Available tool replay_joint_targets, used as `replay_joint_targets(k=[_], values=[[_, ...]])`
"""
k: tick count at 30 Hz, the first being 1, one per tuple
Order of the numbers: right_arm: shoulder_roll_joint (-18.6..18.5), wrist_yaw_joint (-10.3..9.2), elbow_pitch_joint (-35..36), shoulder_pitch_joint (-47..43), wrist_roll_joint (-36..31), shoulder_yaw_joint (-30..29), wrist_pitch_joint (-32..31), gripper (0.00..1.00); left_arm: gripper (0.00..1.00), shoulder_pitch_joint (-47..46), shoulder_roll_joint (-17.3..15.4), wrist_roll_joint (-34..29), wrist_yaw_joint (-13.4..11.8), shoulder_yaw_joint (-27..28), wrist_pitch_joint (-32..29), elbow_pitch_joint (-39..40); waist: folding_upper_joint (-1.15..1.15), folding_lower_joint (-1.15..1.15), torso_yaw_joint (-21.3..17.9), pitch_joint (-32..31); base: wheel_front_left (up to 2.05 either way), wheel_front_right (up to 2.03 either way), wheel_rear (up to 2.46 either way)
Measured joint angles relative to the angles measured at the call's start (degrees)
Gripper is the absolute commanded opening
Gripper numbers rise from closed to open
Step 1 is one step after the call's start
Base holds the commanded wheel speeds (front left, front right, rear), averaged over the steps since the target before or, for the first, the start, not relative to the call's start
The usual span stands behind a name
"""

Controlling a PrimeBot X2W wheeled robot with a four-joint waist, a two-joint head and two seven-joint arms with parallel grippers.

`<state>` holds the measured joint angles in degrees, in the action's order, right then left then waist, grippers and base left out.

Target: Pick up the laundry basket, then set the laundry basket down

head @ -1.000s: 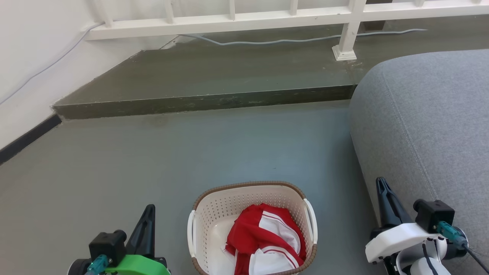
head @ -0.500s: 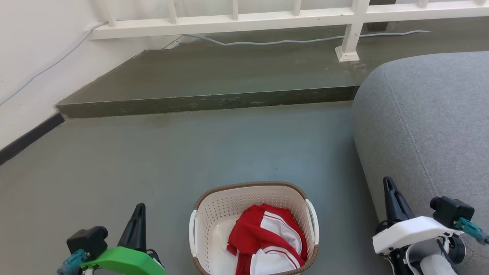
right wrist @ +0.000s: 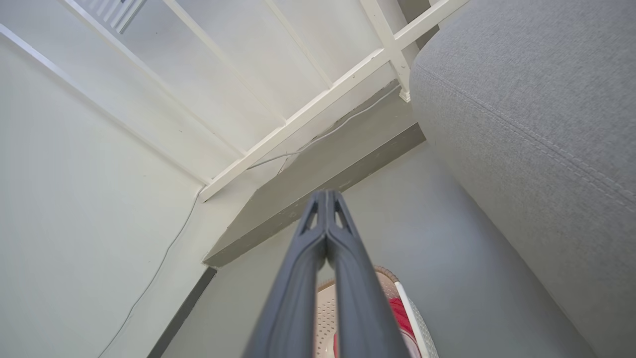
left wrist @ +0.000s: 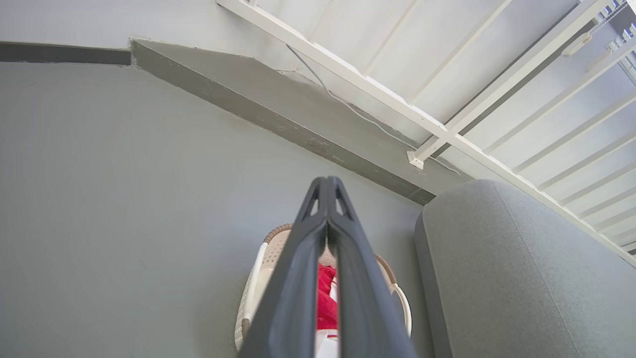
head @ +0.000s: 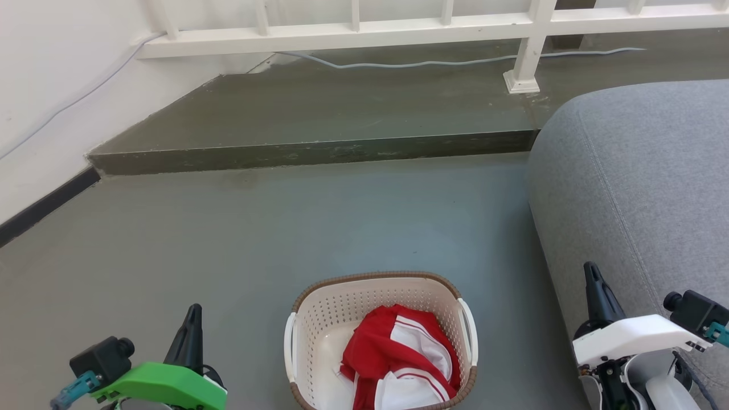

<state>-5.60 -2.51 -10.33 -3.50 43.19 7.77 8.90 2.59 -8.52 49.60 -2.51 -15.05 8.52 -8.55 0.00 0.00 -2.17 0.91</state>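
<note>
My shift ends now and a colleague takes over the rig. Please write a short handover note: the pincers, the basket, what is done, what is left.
Left pincer: shut, empty, left of the laundry basket, not touching it.
Right pincer: shut, empty, right of the basket, beside the grey sofa.
Basket: upright on the floor between the pincers, with a red and white garment inside.
Done: cannot tell whether it was already lifted; nothing grips it now.
Left, if not lifted: open both pincers, take the white side handles, lift, set down.
</note>
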Motion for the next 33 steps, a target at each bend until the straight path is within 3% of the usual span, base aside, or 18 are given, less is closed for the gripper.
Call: replay_joint_targets(k=[33], values=[[0.02, 4.05, -1.85, 3.09, 25.92, -5.49, -5.92, 0.0, 0.0, -1.55, 1.35, 22.86, 4.01, 7.28, -5.5, -2.53, 0.0, 0.0, 1.09, -0.35, 0.0, 0.0, 0.0]])
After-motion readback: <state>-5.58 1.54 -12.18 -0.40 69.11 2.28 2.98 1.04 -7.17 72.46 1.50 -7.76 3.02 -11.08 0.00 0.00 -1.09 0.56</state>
